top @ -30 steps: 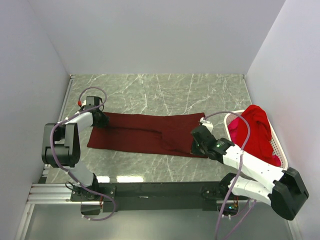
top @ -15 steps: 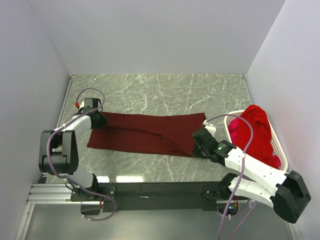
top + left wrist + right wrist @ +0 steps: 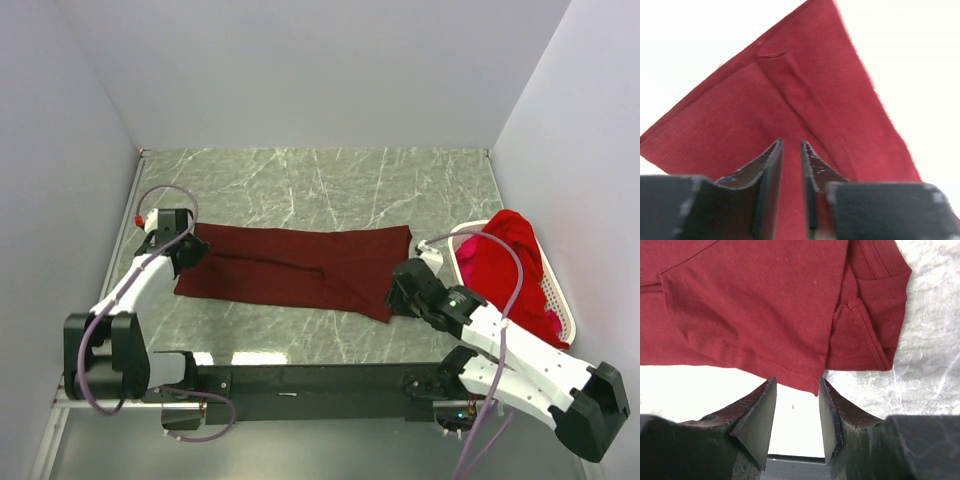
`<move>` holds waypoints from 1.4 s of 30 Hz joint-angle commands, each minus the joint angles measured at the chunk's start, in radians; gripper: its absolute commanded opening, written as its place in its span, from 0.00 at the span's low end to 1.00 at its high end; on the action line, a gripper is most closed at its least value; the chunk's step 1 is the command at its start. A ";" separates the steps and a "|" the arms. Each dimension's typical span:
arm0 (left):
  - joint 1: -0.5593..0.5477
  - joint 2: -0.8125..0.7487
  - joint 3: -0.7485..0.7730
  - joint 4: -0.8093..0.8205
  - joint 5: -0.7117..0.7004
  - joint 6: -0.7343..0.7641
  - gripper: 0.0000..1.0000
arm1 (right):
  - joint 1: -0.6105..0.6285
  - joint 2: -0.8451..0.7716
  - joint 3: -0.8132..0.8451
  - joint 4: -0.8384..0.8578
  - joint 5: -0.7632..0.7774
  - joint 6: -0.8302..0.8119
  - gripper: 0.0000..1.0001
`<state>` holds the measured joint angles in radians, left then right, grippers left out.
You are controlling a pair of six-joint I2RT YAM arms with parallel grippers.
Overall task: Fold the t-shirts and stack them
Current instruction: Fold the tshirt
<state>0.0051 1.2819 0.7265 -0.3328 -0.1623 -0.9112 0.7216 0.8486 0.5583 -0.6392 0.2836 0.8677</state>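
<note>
The dark maroon t-shirt (image 3: 300, 265) lies flat on the marbled table (image 3: 320, 180), folded into a long band that runs from 9 o'clock to 3 o'clock across the middle of the top view, with a lengthwise fold line along it and a lower flap hanging toward 5 o'clock at its right end. In the right wrist view the maroon cloth (image 3: 765, 305) shows a stitched hem and a sleeve folded back on itself at the 2 o'clock side, and one hem corner points down just at the fingertips. The right gripper (image 3: 402, 292) sits at that 4 o'clock corner of the shirt. Its jaws stand well apart (image 3: 797, 385) with the hem corner above the gap and nothing pinched between them. At the shirt's 9 o'clock end the left gripper (image 3: 190, 250) rests low over the cloth. In the left wrist view its fingers (image 3: 791, 146) are parted by only a narrow slit, with the maroon cloth (image 3: 805, 100) spread beyond them and a raised crease running toward 11 o'clock. No fabric can be seen caught in the slit. At 3 o'clock from the shirt, apart from it, a white perforated basket (image 3: 568, 318) holds a heap of bright red t-shirts (image 3: 505, 255) mounded above its rim. Pale walls enclose the table at 9, 12 and 3 o'clock.
</note>
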 commanded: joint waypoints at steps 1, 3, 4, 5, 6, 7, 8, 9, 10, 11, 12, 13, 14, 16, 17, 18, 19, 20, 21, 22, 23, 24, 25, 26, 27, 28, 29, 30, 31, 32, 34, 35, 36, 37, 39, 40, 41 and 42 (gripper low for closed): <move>0.001 -0.082 0.001 0.023 0.019 -0.015 0.28 | 0.007 0.093 0.096 0.061 0.043 -0.018 0.47; 0.003 -0.058 0.014 0.085 0.101 0.003 0.32 | 0.007 0.203 0.143 0.124 0.036 -0.035 0.47; 0.001 -0.026 0.036 0.101 0.116 0.014 0.31 | 0.007 0.246 0.164 0.147 0.031 -0.039 0.47; -0.001 0.059 0.063 0.104 0.122 0.018 0.32 | 0.009 0.327 0.207 0.177 0.029 -0.047 0.47; -0.001 0.107 0.114 0.115 0.145 0.027 0.32 | 0.015 0.367 0.227 0.190 0.028 -0.050 0.47; 0.001 0.158 0.141 0.121 0.153 0.034 0.31 | 0.016 0.404 0.244 0.202 0.026 -0.055 0.46; -0.001 0.243 0.166 0.115 0.153 0.037 0.29 | 0.021 0.434 0.268 0.219 0.025 -0.062 0.46; -0.001 0.278 0.198 0.112 0.149 0.034 0.27 | 0.025 0.481 0.276 0.228 0.023 -0.065 0.46; -0.001 0.305 0.205 0.117 0.147 0.032 0.24 | 0.032 0.501 0.282 0.236 0.019 -0.067 0.46; -0.001 0.338 0.208 0.120 0.147 0.022 0.23 | 0.033 0.533 0.291 0.246 0.014 -0.068 0.46; -0.001 0.347 0.203 0.118 0.142 0.020 0.22 | 0.036 0.547 0.296 0.249 0.012 -0.068 0.47; -0.001 0.349 0.195 0.117 0.130 0.017 0.21 | 0.041 0.558 0.296 0.253 0.011 -0.070 0.46; 0.001 0.333 0.183 0.118 0.123 0.009 0.20 | 0.045 0.573 0.290 0.262 0.009 -0.067 0.47; 0.001 0.309 0.134 0.126 0.086 0.006 0.20 | 0.047 0.580 0.276 0.272 0.000 -0.062 0.46; -0.001 0.288 0.122 0.118 0.070 0.000 0.20 | 0.047 0.580 0.261 0.280 -0.003 -0.062 0.47; 0.001 0.277 0.097 0.112 0.066 0.001 0.20 | 0.048 0.577 0.255 0.283 -0.003 -0.059 0.46; 0.001 0.263 0.084 0.109 0.061 0.000 0.18 | 0.048 0.573 0.247 0.285 -0.003 -0.058 0.46; 0.001 0.228 0.071 0.109 0.052 -0.003 0.18 | 0.050 0.567 0.232 0.288 0.000 -0.055 0.46; -0.001 0.208 0.042 0.107 0.044 -0.008 0.18 | 0.049 0.566 0.223 0.291 0.002 -0.055 0.46; 0.002 0.188 0.027 0.109 0.040 -0.011 0.18 | 0.048 0.564 0.216 0.291 0.003 -0.053 0.46; 0.006 0.150 0.016 0.107 0.032 -0.014 0.18 | 0.048 0.563 0.207 0.294 0.003 -0.052 0.46; 0.009 0.133 0.002 0.103 0.026 -0.017 0.18 | 0.047 0.566 0.201 0.294 0.002 -0.052 0.46; 0.012 0.117 -0.001 0.088 0.020 -0.020 0.18 | 0.048 0.567 0.196 0.297 0.002 -0.052 0.46; 0.012 0.102 -0.002 0.077 0.011 -0.023 0.19 | 0.048 0.573 0.195 0.303 0.002 -0.052 0.46; 0.013 0.074 -0.010 0.065 -0.011 -0.026 0.19 | 0.048 0.578 0.193 0.305 0.000 -0.052 0.46; 0.016 0.063 -0.013 0.043 -0.020 -0.034 0.19 | 0.048 0.580 0.198 0.303 0.000 -0.053 0.46; 0.018 0.039 -0.025 0.038 -0.029 -0.037 0.20 | 0.048 0.586 0.201 0.302 0.002 -0.053 0.46; 0.033 0.027 -0.033 0.037 -0.025 -0.037 0.20 | 0.047 0.586 0.204 0.299 0.006 -0.053 0.46; 0.038 0.014 -0.036 0.044 -0.016 -0.029 0.19 | 0.048 0.583 0.215 0.285 0.012 -0.052 0.46; 0.041 0.001 -0.033 0.051 -0.010 -0.020 0.19 | 0.048 0.569 0.221 0.271 0.022 -0.042 0.47; 0.033 0.000 -0.021 0.098 0.055 0.038 0.18 | 0.039 0.549 0.244 0.231 0.092 -0.023 0.48; 0.026 0.038 0.028 0.095 0.075 0.050 0.18 | 0.032 0.534 0.252 0.187 0.110 0.011 0.50; 0.000 0.066 0.065 0.080 0.081 0.060 0.18 | 0.018 0.529 0.258 0.171 0.120 0.031 0.50; -0.029 0.098 0.098 0.075 0.093 0.095 0.20 | -0.013 0.532 0.267 0.150 0.111 0.065 0.51; -0.083 0.180 0.175 0.068 0.110 0.123 0.21 | -0.045 0.532 0.264 0.136 0.118 0.114 0.54; -0.097 0.204 0.191 0.066 0.134 0.135 0.29 | -0.057 0.530 0.247 0.136 0.126 0.141 0.57; -0.106 0.238 0.200 0.069 0.144 0.135 0.34 | -0.094 0.529 0.238 0.139 0.117 0.187 0.62; -0.122 0.250 0.195 0.093 0.153 0.136 0.40 | -0.114 0.535 0.232 0.139 0.103 0.212 0.62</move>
<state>-0.0738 1.4887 0.8852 -0.2657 -0.0738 -0.8303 0.6640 1.4025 0.7845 -0.4618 0.3424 0.9482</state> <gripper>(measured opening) 0.340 0.608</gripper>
